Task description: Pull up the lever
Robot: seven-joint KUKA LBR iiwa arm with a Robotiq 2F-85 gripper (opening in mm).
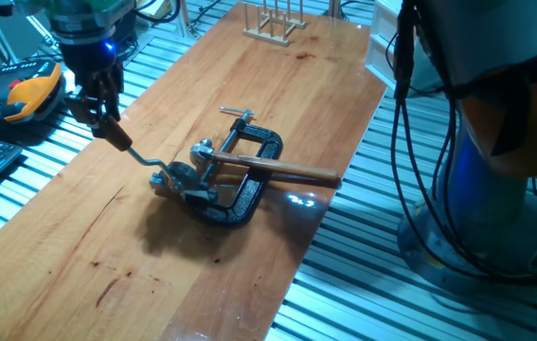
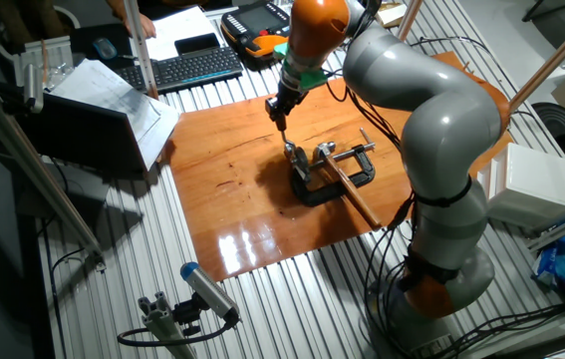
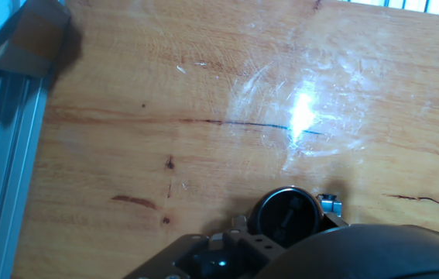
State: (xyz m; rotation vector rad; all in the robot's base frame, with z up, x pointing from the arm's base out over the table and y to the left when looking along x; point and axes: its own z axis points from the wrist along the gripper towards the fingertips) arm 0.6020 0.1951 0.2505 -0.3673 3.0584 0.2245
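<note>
Glossy varnished wooden table (image 1: 240, 104) (glare spots), matt black metal C-clamp (image 1: 249, 194), silver metal lever (image 1: 147, 158).

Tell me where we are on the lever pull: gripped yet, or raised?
Done: the gripper has reached the lever and sits on its knob end, apparently closed on it. In hand: the lever arm slopes up from the mechanism beside the black C-clamp, so partly raised. Left: finishing the pull.
</note>
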